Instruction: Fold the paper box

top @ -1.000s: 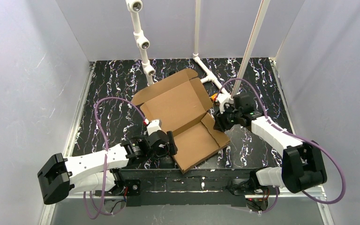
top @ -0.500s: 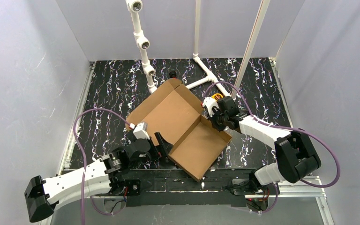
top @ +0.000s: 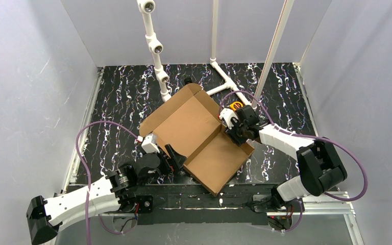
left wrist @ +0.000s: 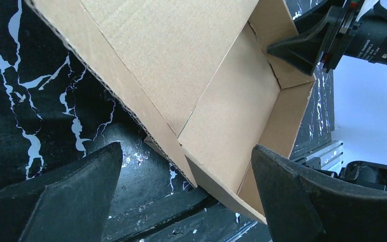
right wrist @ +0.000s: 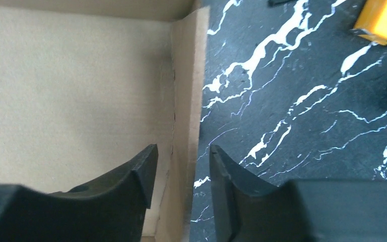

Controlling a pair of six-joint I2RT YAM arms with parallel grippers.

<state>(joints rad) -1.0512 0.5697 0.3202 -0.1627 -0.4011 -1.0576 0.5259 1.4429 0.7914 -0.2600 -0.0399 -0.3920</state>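
The paper box (top: 194, 135) lies open on the black marbled table, a brown cardboard tray with its lid panel spread toward the far left. My left gripper (top: 176, 157) is open wide at the box's near-left corner. In the left wrist view that corner (left wrist: 196, 171) sits between the spread fingers (left wrist: 80, 196), untouched. My right gripper (top: 233, 130) is at the box's right wall. In the right wrist view its jaws (right wrist: 181, 154) are open and straddle the upright side wall (right wrist: 186, 101), with a small gap on each side.
A white pipe frame (top: 158, 56) with fittings rises behind the box, and a slanted white pole (top: 273, 48) stands at the right. A small yellow object (top: 233, 106) lies on the table just beyond the right gripper, also seen as a yellow object (right wrist: 383, 22).
The left arm rose a little and its jaws spread wider. The box shifted and settled flatter. The right gripper came down at the box's right wall, closing and reopening.
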